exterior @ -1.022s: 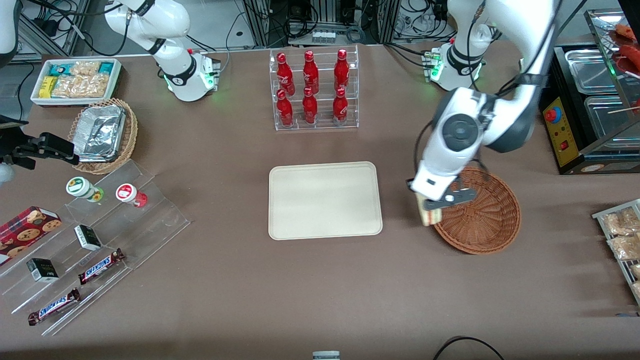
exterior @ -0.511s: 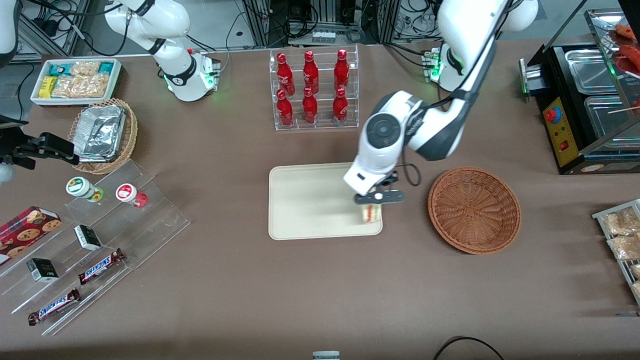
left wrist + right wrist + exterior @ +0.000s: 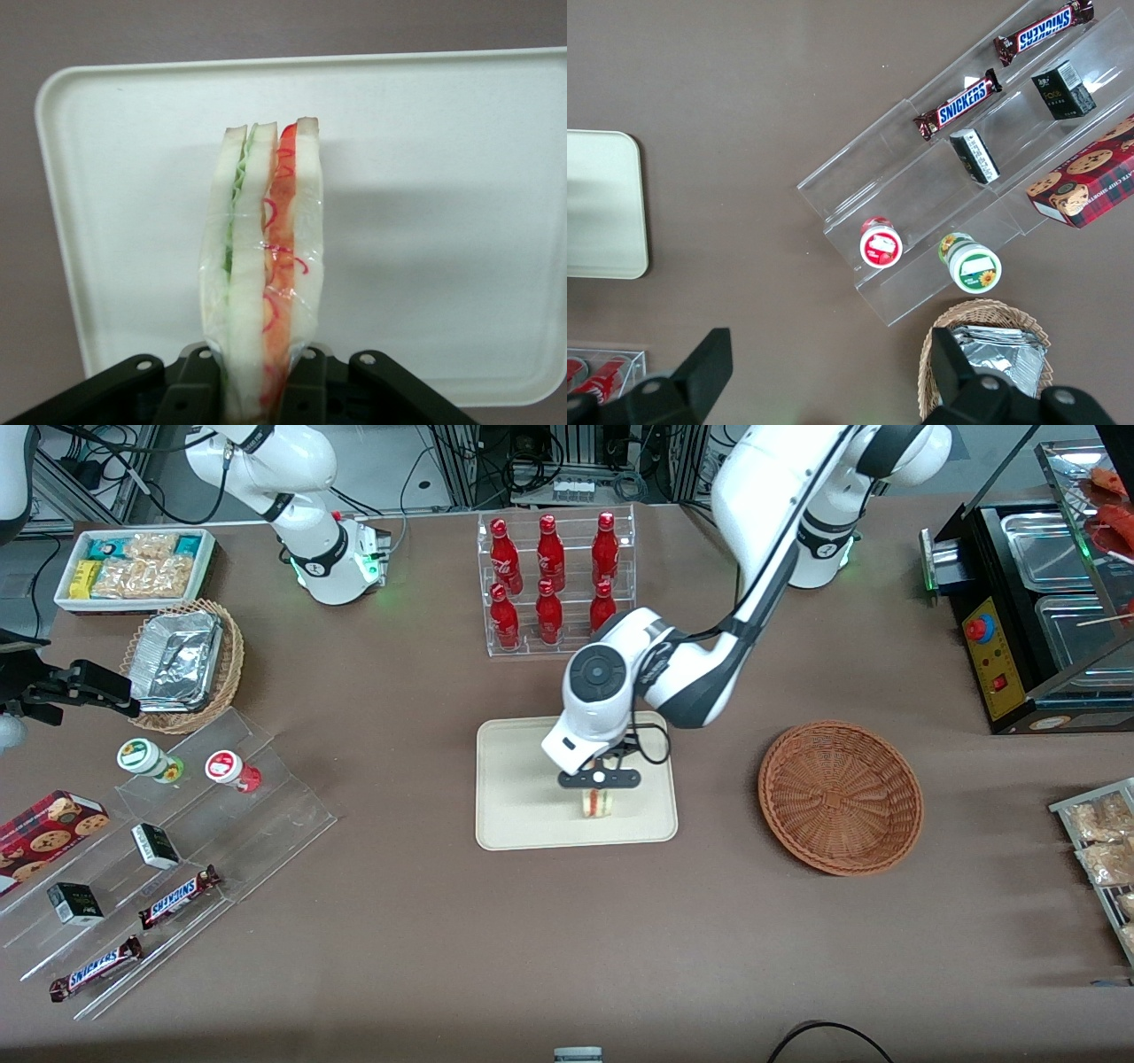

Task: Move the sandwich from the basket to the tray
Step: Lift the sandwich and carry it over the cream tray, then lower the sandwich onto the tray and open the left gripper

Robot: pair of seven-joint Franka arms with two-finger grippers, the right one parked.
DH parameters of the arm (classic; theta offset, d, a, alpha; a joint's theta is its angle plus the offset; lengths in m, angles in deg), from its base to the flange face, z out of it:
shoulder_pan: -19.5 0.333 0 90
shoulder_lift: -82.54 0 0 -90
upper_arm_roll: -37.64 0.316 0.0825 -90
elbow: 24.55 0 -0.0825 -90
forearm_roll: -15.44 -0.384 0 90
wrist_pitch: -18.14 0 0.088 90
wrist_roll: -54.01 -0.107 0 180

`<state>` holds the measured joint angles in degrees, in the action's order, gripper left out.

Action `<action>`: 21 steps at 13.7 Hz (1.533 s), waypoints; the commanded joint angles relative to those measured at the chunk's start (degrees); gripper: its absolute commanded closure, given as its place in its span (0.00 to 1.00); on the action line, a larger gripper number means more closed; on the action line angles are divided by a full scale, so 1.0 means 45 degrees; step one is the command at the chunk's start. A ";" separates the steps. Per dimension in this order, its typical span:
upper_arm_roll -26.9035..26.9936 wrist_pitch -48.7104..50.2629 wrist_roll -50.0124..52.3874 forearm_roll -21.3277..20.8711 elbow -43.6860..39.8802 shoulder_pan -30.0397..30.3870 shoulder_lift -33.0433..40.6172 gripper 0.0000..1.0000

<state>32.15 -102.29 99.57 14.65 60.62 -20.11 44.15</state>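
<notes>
Now my tool (image 3: 598, 779) hangs over the cream tray (image 3: 514, 779), pinching the sandwich (image 3: 597, 803) by its base so the wrapped wedge points down with its red and green layers on edge. I grip across the bread faces, I judge, so the filling stays sandwiched and nothing slides out. It sits over the tray's farther half, toward the wicker basket (image 3: 840, 797), which lies empty on the table (image 3: 399, 921). Whether it touches the tray I cannot tell; lowering and letting go remain.
</notes>
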 commanded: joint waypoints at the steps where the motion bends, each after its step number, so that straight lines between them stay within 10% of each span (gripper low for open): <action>1: 0.0204 -0.0132 0.0636 0.0097 -0.1113 -0.0357 -0.0861 1.00; 12: 0.0223 -0.0719 0.1222 -0.0060 -0.1095 -0.0925 -0.1527 1.00; 15: 0.0243 -0.0719 0.1183 -0.0060 -0.1095 -0.0925 -0.1527 0.39; 16: 0.0243 -0.0719 0.1203 -0.0060 -0.1095 -0.0925 -0.1527 0.00; 21: 0.0262 -0.0699 0.1222 -0.0079 -0.1114 -0.0925 -0.1410 0.00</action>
<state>32.45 -105.78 104.00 14.61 57.19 -23.32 38.07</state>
